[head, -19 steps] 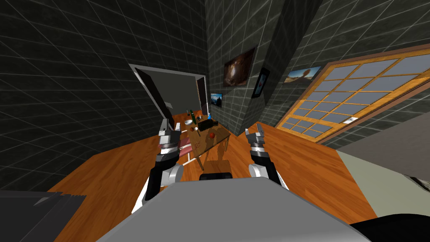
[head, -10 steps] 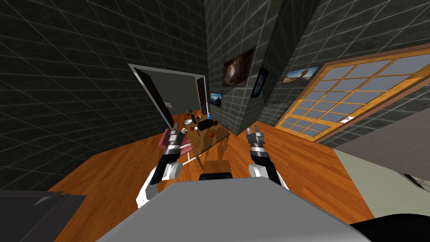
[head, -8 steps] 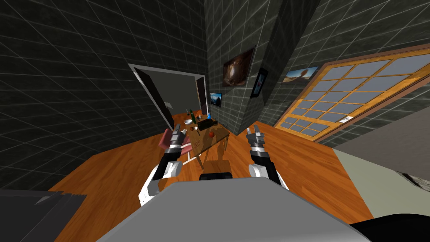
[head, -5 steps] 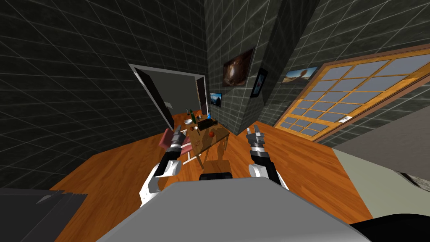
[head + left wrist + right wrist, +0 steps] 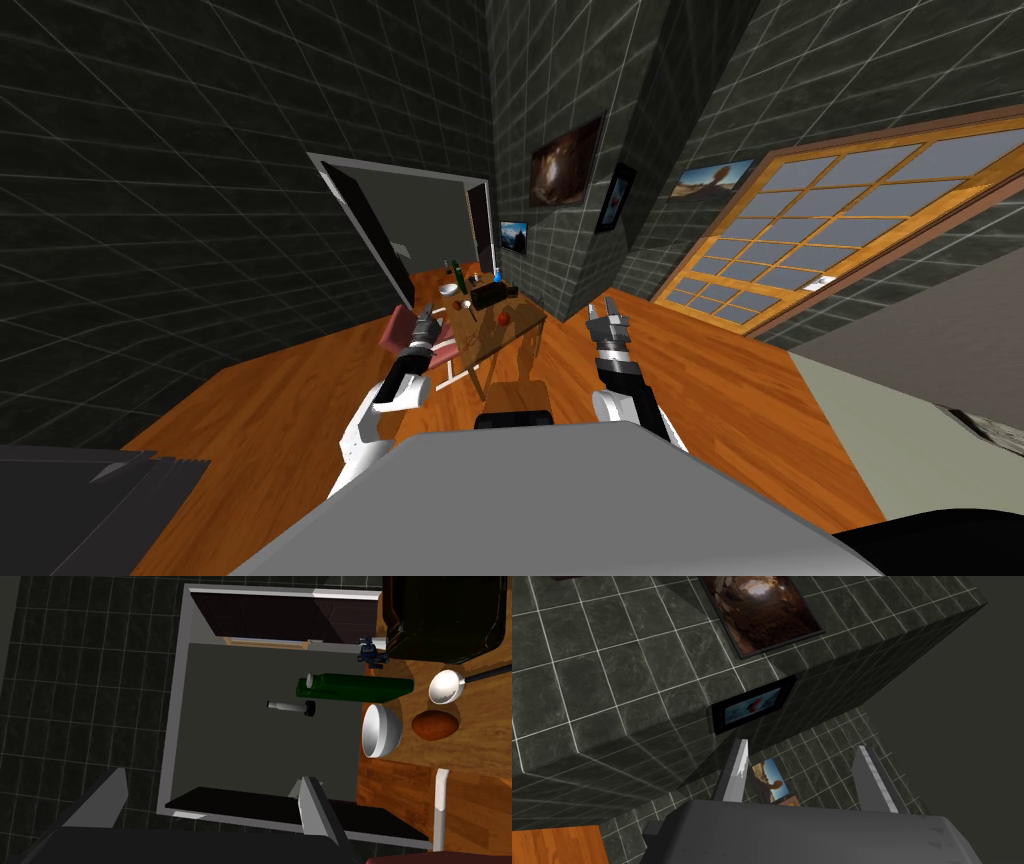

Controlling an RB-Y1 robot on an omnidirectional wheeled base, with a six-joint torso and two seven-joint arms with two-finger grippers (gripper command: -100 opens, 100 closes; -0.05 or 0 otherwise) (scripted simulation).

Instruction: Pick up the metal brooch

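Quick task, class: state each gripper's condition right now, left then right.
Left gripper: open, holding nothing.
Right gripper: open, holding nothing.

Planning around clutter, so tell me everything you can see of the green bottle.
The green bottle is dark, glossy green with a flat-sided body and a small pale cap. It stands upright on the wooden table, between the white bowl and a small dark blue item. Only the table plainly touches it; the open left gripper is well short.
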